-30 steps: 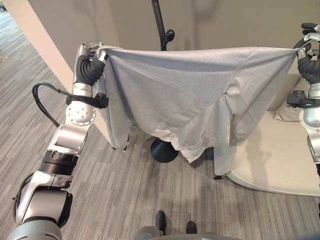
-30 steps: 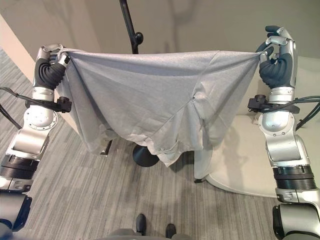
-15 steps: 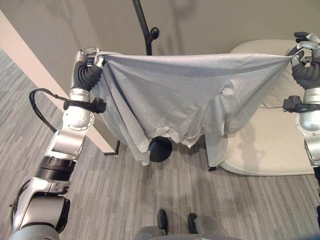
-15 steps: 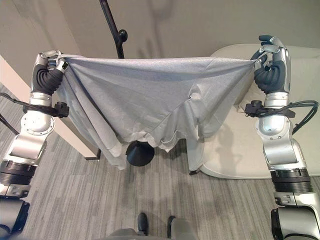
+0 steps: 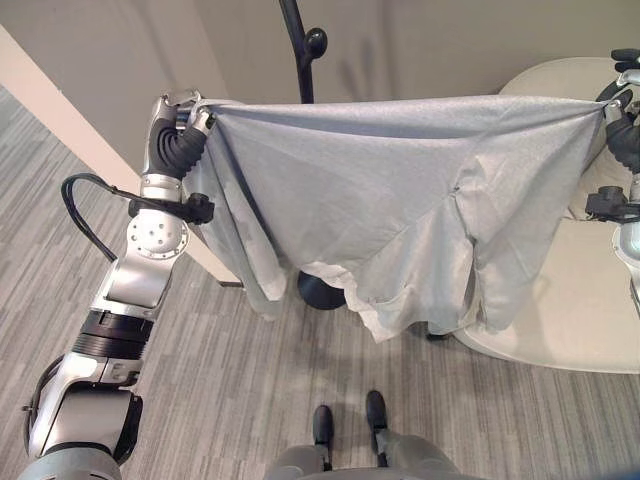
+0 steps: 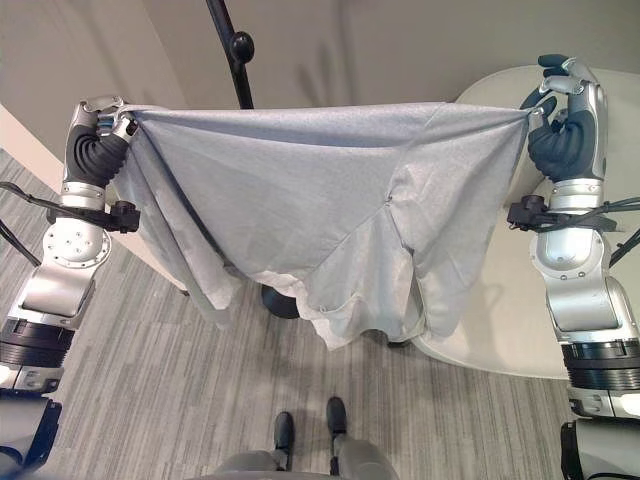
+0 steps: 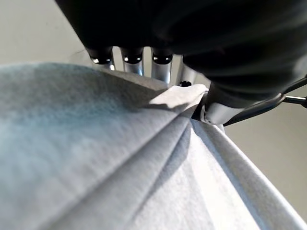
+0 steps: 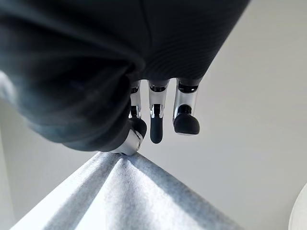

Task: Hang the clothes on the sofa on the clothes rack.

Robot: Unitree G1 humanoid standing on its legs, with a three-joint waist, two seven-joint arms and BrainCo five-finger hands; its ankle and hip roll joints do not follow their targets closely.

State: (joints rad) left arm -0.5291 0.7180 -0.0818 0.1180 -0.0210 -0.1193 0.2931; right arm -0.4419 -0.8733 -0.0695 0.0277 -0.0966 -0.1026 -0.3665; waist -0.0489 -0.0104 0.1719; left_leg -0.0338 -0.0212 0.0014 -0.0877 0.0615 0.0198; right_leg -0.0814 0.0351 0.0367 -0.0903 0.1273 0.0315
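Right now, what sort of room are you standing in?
Probably a lounge or office sitting area: grey striped carpet, a plain wall, a cream sofa and a black clothes rack. The left hand and right hand hold a grey shirt spread before the rack.

Head stereo pair: looks steeply down from above, medium range; both eyes share stretched grey shirt [image 5: 400,190], rack pole [image 6: 232,50], sofa [image 6: 500,290]. Wrist views: very close along own hand, facing pinched cloth edge, apparently wall beyond.
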